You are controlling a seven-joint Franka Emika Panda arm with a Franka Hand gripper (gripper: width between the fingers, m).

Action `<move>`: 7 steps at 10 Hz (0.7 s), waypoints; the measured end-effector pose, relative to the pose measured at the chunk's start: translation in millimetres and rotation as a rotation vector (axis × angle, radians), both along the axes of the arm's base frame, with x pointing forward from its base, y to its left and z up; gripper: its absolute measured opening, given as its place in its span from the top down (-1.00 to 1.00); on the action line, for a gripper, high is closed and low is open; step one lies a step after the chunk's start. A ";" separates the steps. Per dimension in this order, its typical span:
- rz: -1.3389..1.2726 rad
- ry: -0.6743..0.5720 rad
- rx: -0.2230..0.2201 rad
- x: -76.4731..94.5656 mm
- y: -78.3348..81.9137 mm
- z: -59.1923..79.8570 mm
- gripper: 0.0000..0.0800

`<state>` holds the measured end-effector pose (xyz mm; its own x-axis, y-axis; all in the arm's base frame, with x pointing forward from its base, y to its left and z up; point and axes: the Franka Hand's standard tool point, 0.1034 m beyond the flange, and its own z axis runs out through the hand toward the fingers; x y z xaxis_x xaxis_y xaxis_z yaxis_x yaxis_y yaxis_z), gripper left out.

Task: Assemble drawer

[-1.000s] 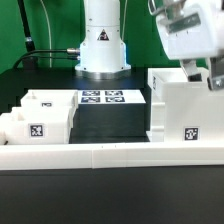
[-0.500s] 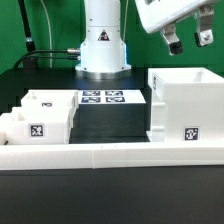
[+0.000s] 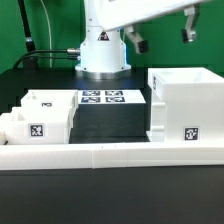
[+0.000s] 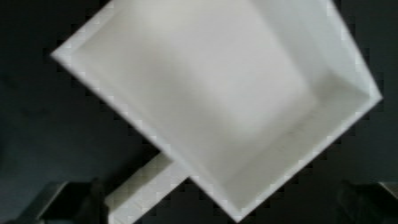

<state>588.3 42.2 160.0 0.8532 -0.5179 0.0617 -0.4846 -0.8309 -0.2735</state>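
Above housing (image 3: 186, 100), gripper (image 3: 162, 40) seemingly empty, trays (image 3: 40, 118) close together

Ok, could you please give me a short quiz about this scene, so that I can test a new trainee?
1. True or false: the gripper is shut on a drawer part.
2. Where does the drawer housing stand in the exterior view? A) on the left B) on the right C) between the gripper's fingers
3. How many small trays stand at the exterior view's left?

Key: 1 false, it is open and holds nothing. 2 B. 3 two.
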 end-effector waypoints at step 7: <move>0.323 0.032 -0.106 -16.5 -33.3 -13.7 -0.62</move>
